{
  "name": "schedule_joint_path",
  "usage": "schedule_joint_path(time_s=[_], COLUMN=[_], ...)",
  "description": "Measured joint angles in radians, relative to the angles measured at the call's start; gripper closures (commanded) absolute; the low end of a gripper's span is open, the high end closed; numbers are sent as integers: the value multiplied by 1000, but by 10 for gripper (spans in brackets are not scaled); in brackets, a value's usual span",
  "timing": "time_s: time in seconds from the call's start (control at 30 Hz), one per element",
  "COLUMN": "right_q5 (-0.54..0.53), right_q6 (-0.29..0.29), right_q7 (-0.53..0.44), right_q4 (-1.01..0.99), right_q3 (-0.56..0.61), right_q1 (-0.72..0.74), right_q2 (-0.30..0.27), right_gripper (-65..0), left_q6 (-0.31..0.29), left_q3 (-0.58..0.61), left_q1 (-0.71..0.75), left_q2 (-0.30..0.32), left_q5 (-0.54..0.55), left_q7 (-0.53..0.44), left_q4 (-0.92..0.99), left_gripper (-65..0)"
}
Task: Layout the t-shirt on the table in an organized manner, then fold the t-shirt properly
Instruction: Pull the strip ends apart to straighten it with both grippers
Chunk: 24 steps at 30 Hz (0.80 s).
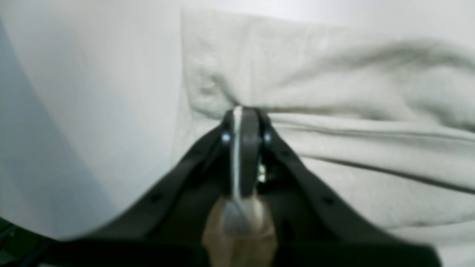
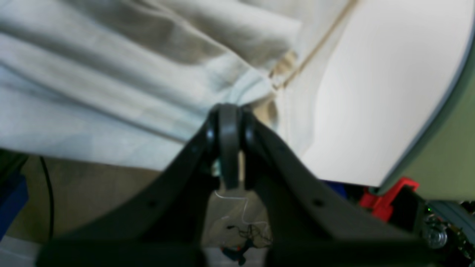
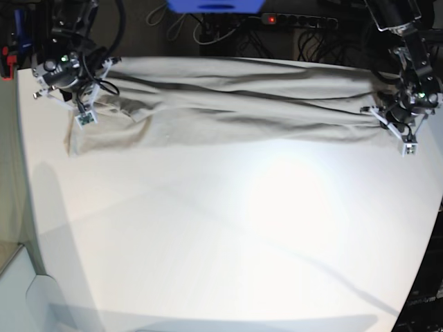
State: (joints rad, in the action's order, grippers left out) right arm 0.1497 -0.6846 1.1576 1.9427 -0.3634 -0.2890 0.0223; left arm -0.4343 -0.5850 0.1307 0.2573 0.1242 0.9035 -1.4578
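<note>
Along the table's [image 3: 221, 242] far edge the t-shirt [image 3: 235, 104] lay stretched. Both grippers, left [image 1: 243, 111] and right [image 2: 228, 109], pinched its ends.

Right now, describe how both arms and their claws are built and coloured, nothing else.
Both are dark, nearly black machines. The left claw has two matte black curved fingers meeting at rounded tips, a pale strip between them and small shiny bolts at the sides. The right claw has the same black curved shape. In the base view, each wrist carries white brackets, a tiny green light and loose black cables.

Both wrist views are blurred; overhead glare whitens the table [image 3: 277, 207], edges bowed by the lens.
</note>
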Motion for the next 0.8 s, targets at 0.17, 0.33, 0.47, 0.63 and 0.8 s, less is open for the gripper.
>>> schedule_joint_path(time_s=[0.17, 0.33, 0.47, 0.63, 0.8], right_q5=[0, 1, 4, 2, 3], right_q6=[0, 0, 0, 0, 0], right_q7=[-4, -11, 10, -1, 4], right_q4=[4, 43, 60, 60, 58], right_q3=[2, -16, -16, -6, 44], right_q1=[-47, -41, -19, 31, 31], right_q2=[0, 0, 3, 13, 37], right_gripper=[-273, -309, -309, -309, -309], left_q6=[0, -86, -90, -95, -101], left_q3=[0, 0, -4, -2, 0], left_q1=[2, 2, 2, 23, 64], left_q2=[0, 6, 7, 5, -6], left_q5=[0, -23, -23, -19, -23], left_q7=[0, 0, 0, 9, 37], left_q4=[0, -1, -2, -34, -113], left_gripper=[-15, -133, -254, -360, -410])
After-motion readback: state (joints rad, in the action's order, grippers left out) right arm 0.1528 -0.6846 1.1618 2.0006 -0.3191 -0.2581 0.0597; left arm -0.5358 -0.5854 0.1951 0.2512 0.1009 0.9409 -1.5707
